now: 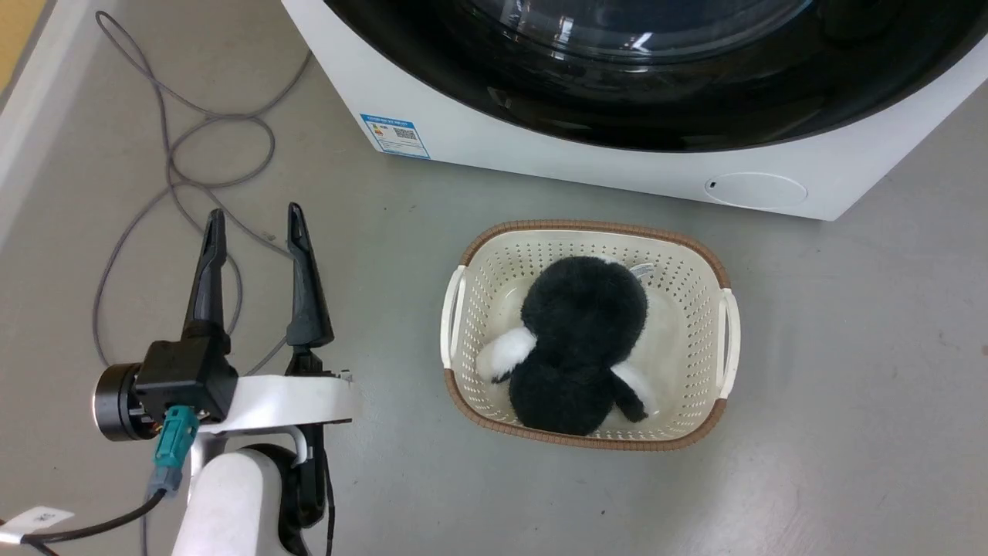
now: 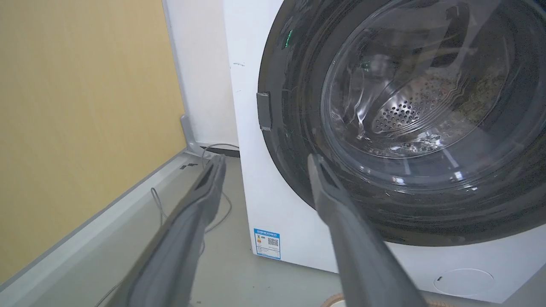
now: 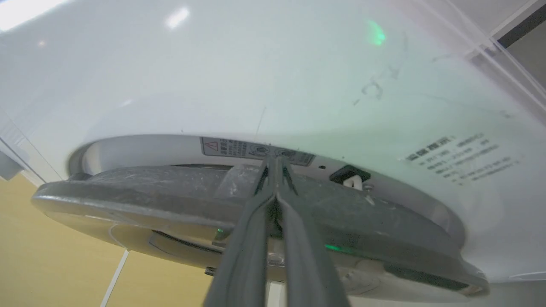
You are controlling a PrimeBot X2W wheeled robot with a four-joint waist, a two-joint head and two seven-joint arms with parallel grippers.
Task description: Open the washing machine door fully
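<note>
On the washing machine (image 3: 273,76), the washing machine door (image 3: 170,192) sits barely ajar, and the closed right end effector (image 3: 276,161), tips behind its rim, can slip off if pulled obliquely.

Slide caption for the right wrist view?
Shut right claw tips at the gap between glossy black round door and white washing machine.

door (image 2: 405,128): round glossy blk, clear glass bowl ctr, barely ajar, slim gap at latch edge | washer (image 1: 540,150): white front-loader, upright, steel drum inside
</note>
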